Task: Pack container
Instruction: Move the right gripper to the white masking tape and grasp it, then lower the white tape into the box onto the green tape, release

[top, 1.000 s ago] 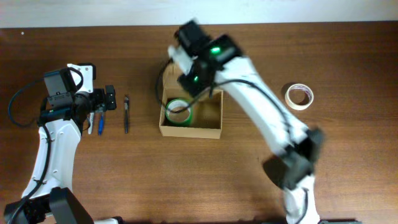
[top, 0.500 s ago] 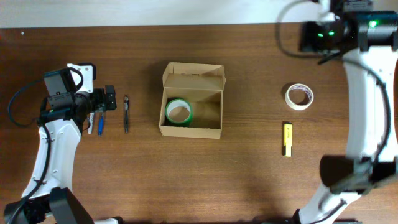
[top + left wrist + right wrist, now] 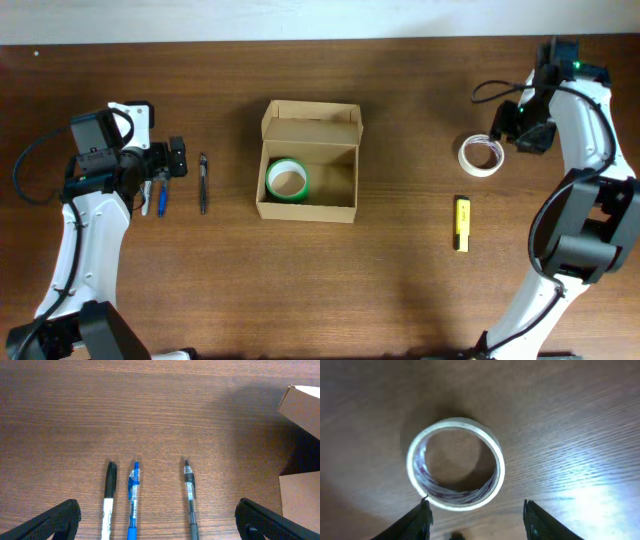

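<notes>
The container [image 3: 308, 210], a tan cardboard box with its flap lid open at the back, sits mid-table with a green tape roll [image 3: 287, 180] inside at the left. Its corner shows in the left wrist view [image 3: 302, 405]. A white tape roll [image 3: 481, 155] lies on the table to the right and fills the right wrist view [image 3: 455, 464]. My right gripper [image 3: 512, 122] is open and empty just beside and above it [image 3: 476, 515]. My left gripper [image 3: 176, 158] is open and empty over several pens [image 3: 133, 500].
A black marker [image 3: 108, 497], a blue pen [image 3: 160, 197] and a dark pen [image 3: 203, 182] lie left of the box. A yellow stick-shaped object [image 3: 461, 223] lies at the right front.
My right arm has swung from over the box, where the green roll now lies, to the far right and come down by the white tape roll. The left arm has not moved.
</notes>
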Motion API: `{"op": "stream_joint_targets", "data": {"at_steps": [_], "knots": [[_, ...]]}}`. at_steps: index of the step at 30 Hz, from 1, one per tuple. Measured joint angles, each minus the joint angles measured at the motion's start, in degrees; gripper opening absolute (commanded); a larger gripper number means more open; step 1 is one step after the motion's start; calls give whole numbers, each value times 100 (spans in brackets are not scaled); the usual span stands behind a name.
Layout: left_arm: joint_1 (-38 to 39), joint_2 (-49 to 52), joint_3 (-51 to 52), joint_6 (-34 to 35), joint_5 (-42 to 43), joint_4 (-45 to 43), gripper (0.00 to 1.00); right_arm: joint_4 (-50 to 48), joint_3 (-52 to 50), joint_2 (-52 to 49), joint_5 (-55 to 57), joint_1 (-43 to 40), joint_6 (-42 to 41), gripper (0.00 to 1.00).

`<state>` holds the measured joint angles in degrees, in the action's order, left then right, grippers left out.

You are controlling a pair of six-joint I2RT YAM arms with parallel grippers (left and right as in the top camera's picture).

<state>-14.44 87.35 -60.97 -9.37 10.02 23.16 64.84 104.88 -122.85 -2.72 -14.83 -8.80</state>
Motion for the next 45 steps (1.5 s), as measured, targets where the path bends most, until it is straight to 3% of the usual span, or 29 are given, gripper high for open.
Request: {"op": "stream_joint_targets", "data": {"at_steps": [8,23,27,30,31,38,45], "knots": [[0,0,0,0,2,0,99,-588,-761,0,-103,-74,138,59],[0,0,0,0,0,0,99,-876,-800,-151,-107,-289,203,59],[0,0,0,0,0,0,99,-868,-800,-402,-118,-304,229,46],[0,0,0,0,0,0,99,-874,-804,-514,-103,-304,286,19],[0,0,0,0,0,0,99,-879,-804,-514,-129,-304,286,4],[0,0,0,0,0,2,99,-874,-804,-516,-166,-304,280,4],[0,0,0,2,0,0,99,-389,-573,-492,-1075,-275,358,4]]}}
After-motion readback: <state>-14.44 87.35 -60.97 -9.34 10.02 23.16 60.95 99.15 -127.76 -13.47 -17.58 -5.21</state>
